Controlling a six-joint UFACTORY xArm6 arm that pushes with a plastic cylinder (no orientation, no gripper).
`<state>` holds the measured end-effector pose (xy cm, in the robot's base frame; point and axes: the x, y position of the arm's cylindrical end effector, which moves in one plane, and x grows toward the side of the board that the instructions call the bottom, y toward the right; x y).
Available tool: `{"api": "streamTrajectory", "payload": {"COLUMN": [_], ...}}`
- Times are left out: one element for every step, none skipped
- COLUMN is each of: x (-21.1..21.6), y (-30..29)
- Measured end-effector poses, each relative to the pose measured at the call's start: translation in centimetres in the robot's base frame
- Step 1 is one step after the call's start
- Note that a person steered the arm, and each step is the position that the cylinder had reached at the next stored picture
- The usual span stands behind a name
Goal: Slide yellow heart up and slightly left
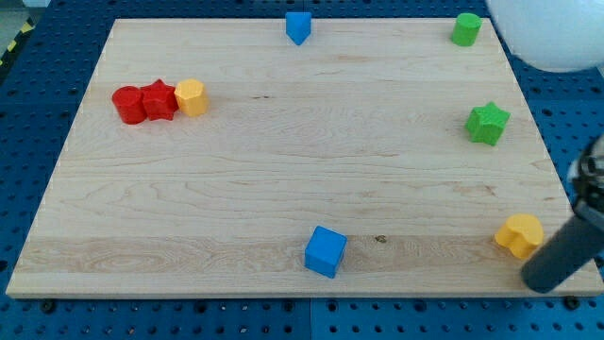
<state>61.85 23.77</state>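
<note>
The yellow heart (520, 235) lies near the board's bottom right corner. My tip (541, 282) is at the end of the dark rod that comes in from the view's right edge. It sits just below and right of the yellow heart, close to it; I cannot tell if they touch. The wooden board (283, 170) fills most of the view.
A green star (487, 123) lies above the heart and a green cylinder (465, 29) sits at the top right. A blue cube (326, 251) is at bottom centre and a blue block (298, 27) at top centre. At left, a red cylinder (128, 105), a red star (159, 100) and a yellow hexagon (191, 97) cluster together.
</note>
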Motion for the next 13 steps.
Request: {"api": "streamTrajectory", "payload": {"x": [-0.8,-1.7,-2.3,-4.7,-5.3,-5.3,-6.6,-8.3,-9.1,-9.6,-10.7,-10.7,-9.1], "y": [2.2,0.7,-2.7,-3.0,-2.3,-0.8,-0.1,-0.9,-3.1,-6.0,-9.2,-10.4,-10.4]}}
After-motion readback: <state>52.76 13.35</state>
